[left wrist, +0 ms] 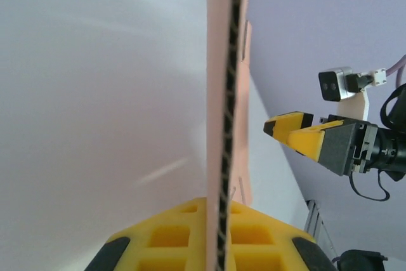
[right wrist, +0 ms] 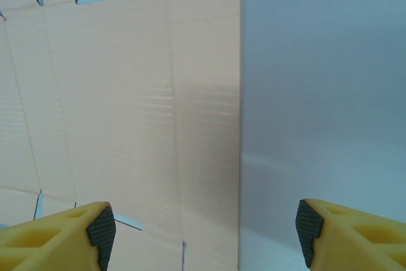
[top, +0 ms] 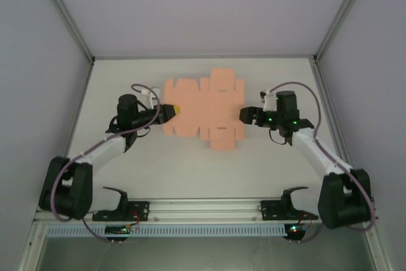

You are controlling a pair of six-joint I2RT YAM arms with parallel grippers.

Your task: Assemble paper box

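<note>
The paper box [top: 203,111] is a flat salmon-pink die-cut sheet with tabs and flaps, held up above the middle of the white table. My left gripper [top: 172,111] is shut on the sheet's left edge. In the left wrist view the card [left wrist: 223,93] runs edge-on between the closed yellow fingers [left wrist: 165,236]. My right gripper [top: 245,115] stands open at the sheet's right edge. In the right wrist view its left fingertip [right wrist: 95,230] is over the card [right wrist: 127,93] and its right fingertip [right wrist: 314,230] is over bare table, with nothing gripped.
The white table [top: 285,169] is walled by grey panels at the left, right and back. An aluminium rail [top: 203,207] with the arm bases runs along the near edge. From the left wrist view, the right gripper [left wrist: 298,132] shows across the sheet.
</note>
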